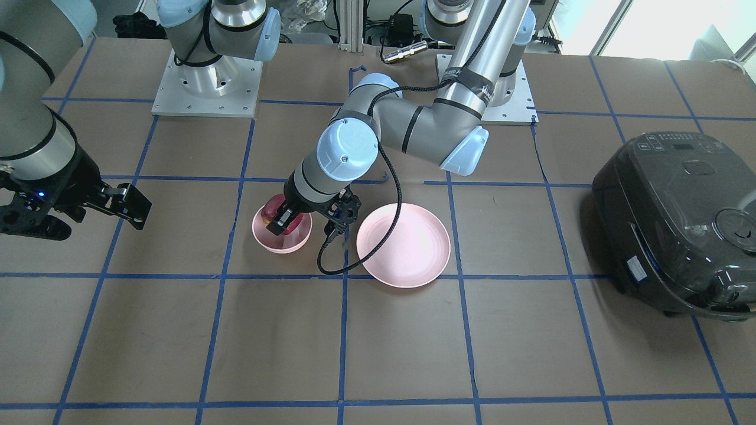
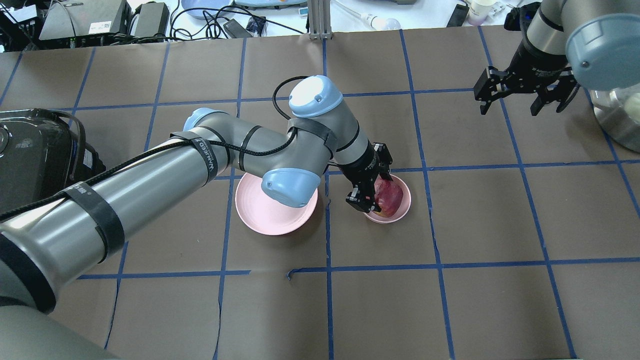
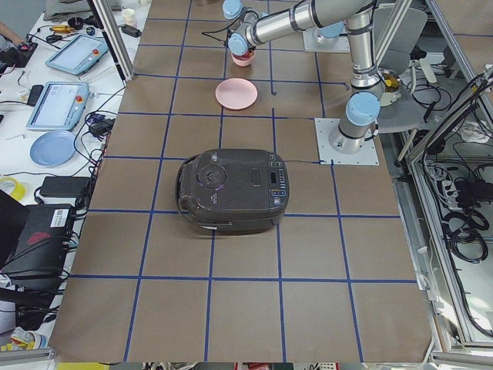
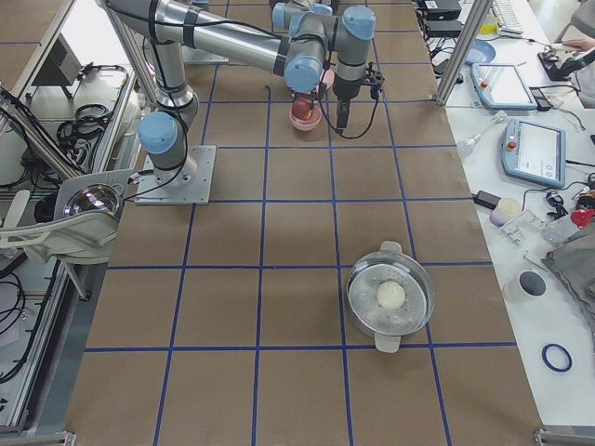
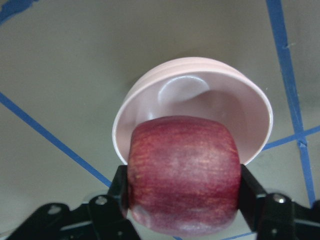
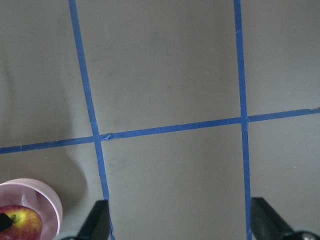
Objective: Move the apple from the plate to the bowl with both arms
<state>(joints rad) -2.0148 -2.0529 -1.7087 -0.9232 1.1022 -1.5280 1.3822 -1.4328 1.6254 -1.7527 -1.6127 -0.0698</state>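
Note:
My left gripper is shut on the dark red apple and holds it over the small deep pink bowl. In the left wrist view the apple sits between the fingers, above the bowl. In the front view the apple is in the bowl's mouth. The wide pink plate lies bare beside it, also in the front view. My right gripper is open and empty, far off at the back right, in the top view.
A dark rice cooker stands at the table's left end. A steel pot with a pale round item stands at the right end. Blue tape lines grid the brown table top. The left arm's cable hangs near the plate.

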